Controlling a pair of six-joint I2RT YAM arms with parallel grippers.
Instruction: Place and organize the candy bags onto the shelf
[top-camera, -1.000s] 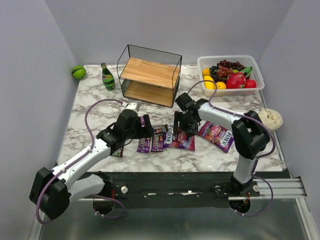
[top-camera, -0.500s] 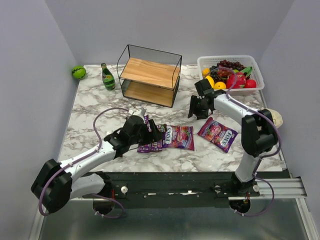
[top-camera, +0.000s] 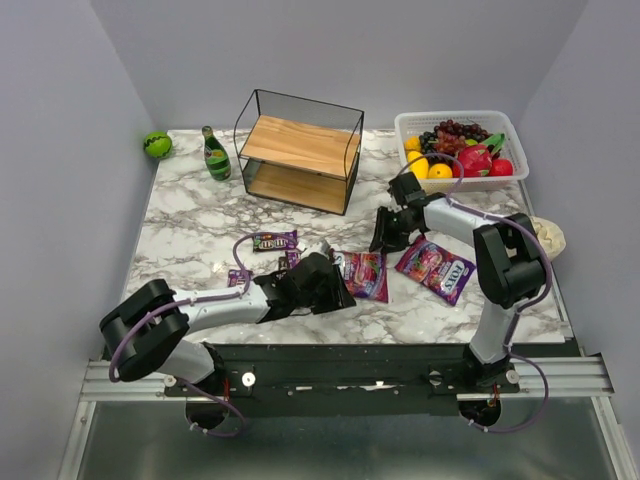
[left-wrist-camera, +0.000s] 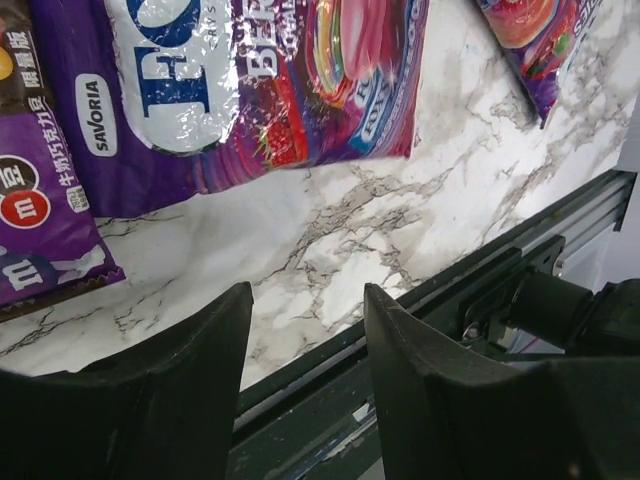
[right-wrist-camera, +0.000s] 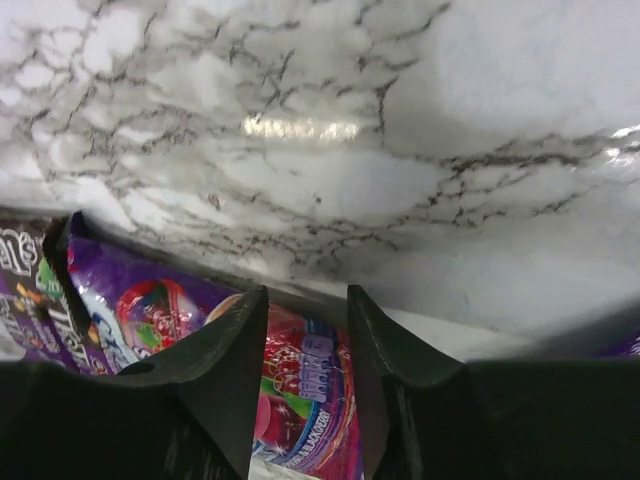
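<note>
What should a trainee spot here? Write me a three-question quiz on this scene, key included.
1. True or false: a candy bag already lies on the shelf.
2. What stands just left of the shelf? A) a green bottle B) a red mug C) a blue box
3. How many FOX'S bags lie on the table?
Key: 1 false; 2 A; 3 two.
</note>
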